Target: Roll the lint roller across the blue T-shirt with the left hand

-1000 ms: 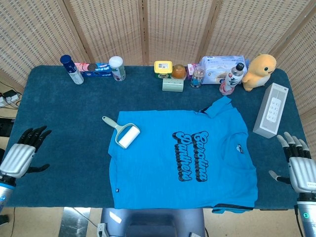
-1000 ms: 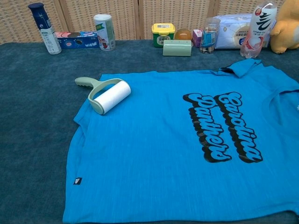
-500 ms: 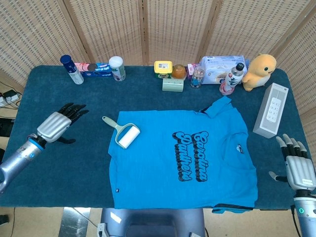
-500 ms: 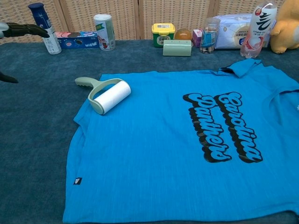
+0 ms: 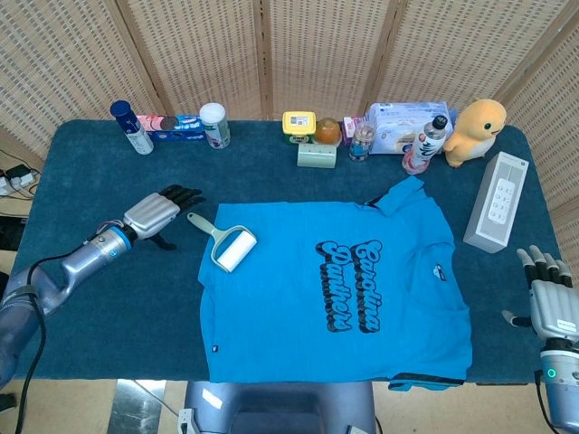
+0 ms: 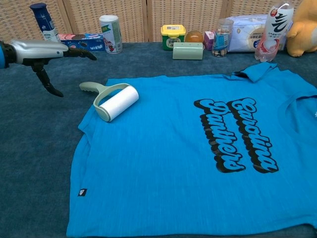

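Head view: blue T-shirt (image 5: 335, 294) spread flat on the dark blue table (image 5: 109, 271), black lettering facing up. Lint roller (image 5: 224, 244) lying at the shirt's upper left corner, white roll on the fabric, handle pointing out over the table toward the left hand (image 5: 158, 215). That hand just beside the handle tip, not touching it, fingers apart and stretched forward, holding nothing. Right hand (image 5: 548, 298) low at the table's near right edge, fingers spread, empty, well apart from the shirt. White box (image 5: 495, 201) upright just right of the shirt's sleeve; yellow plush duck (image 5: 477, 129), bottles and packets lined along the far edge, none between hand and roller. Chest view: left hand (image 6: 42, 52) entering from the left, held above the table, fingers extended toward the roller (image 6: 114, 101), thumb hanging down, a bare strip of table between it and the handle. Blue-capped bottle (image 6: 44, 22) and white canister (image 6: 111, 33) behind the hand. Right hand outside this view.
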